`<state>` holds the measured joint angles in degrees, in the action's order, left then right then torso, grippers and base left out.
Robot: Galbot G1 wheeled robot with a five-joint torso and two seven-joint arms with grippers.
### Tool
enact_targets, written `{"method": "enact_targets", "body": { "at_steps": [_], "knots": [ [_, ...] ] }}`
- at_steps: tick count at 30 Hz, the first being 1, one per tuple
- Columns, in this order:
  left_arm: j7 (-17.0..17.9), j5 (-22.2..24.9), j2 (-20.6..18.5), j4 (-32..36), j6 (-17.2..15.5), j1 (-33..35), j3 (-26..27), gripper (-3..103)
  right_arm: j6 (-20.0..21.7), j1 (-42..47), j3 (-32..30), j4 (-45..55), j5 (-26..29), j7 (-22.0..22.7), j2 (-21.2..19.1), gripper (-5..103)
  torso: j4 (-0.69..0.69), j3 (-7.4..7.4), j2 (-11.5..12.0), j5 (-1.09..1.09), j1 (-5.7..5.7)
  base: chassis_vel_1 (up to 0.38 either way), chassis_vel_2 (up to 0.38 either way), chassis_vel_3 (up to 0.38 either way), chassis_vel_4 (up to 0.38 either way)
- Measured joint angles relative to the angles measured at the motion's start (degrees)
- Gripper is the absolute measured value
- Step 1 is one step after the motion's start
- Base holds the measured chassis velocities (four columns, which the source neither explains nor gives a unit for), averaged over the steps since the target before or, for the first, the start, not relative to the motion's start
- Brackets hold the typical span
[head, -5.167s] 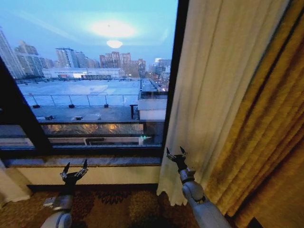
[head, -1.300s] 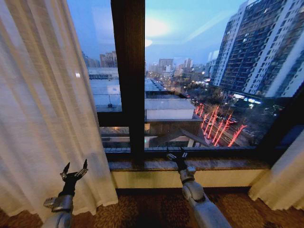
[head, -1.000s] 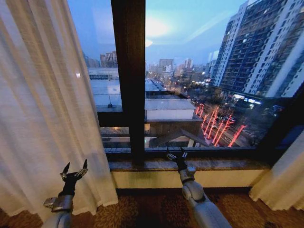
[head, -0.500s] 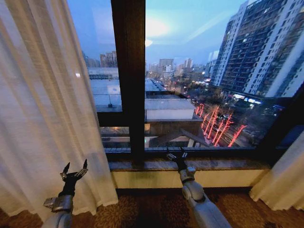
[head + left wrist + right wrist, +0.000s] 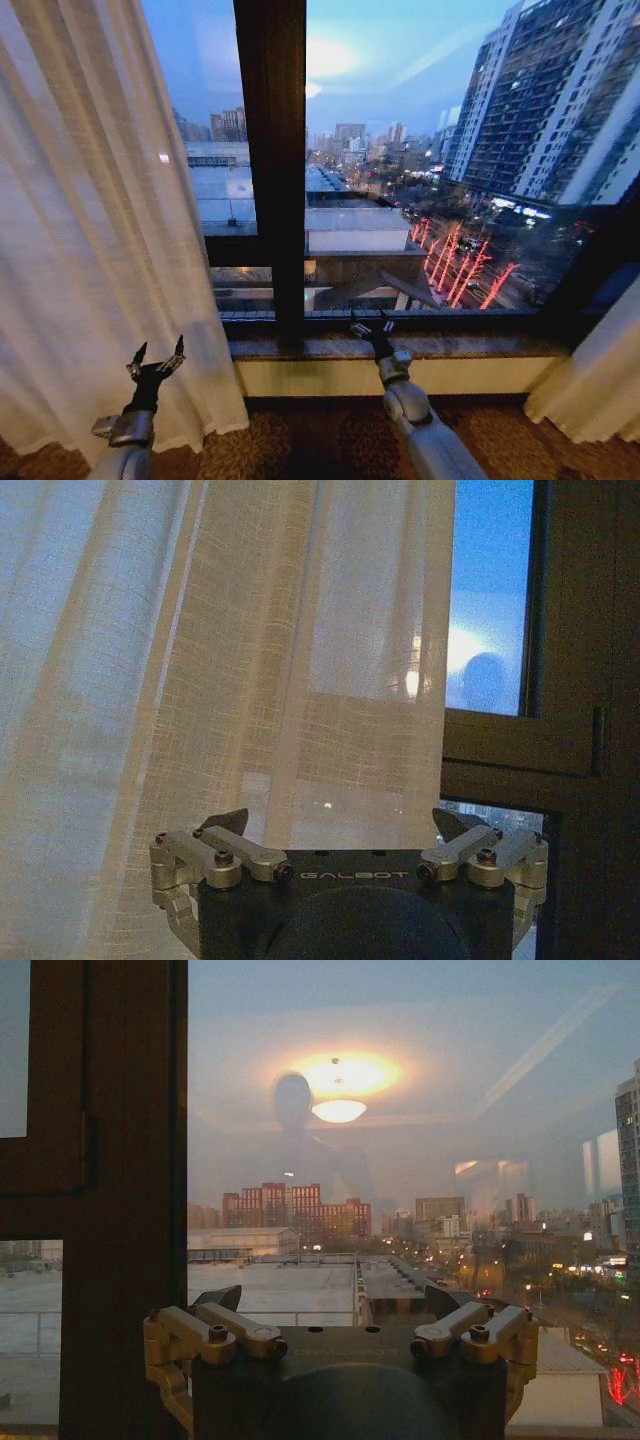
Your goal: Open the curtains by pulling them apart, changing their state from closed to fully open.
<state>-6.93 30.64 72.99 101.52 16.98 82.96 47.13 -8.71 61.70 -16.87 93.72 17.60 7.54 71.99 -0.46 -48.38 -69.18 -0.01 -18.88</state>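
Left gripper [image 5: 159,351] and right gripper [image 5: 370,322] raised, jaws spread

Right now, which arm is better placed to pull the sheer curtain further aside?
Left. The left gripper is open right in front of the sheer curtain; the right gripper faces bare window glass.

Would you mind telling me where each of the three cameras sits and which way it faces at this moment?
Head view: on the robot's head, looking forward and down at the window frame; the sheer curtain hangs to the left, with the left gripper open before it and the right gripper open by the sill.
Left wrist view: on the left wrist, facing the sheer curtain over the left gripper.
Right wrist view: on the right wrist, facing glass and city over the right gripper.
All three share the window frame.
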Motion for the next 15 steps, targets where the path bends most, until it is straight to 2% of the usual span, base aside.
{"method": "enact_targets", "body": {
  "at_steps": [15],
  "knots": [
    [0.0, 0.0, 0.0, 0.0, 0.0, 0.0, 0.0, 100, 0.0, 0.0, 0.0, 0.0, 0.0, 0.0, 0.0, 100, 0.0, 0.0, 0.0, 0.0, 0.0, 0.0, 0.0, 0.0, 0.0]
  ]
}}
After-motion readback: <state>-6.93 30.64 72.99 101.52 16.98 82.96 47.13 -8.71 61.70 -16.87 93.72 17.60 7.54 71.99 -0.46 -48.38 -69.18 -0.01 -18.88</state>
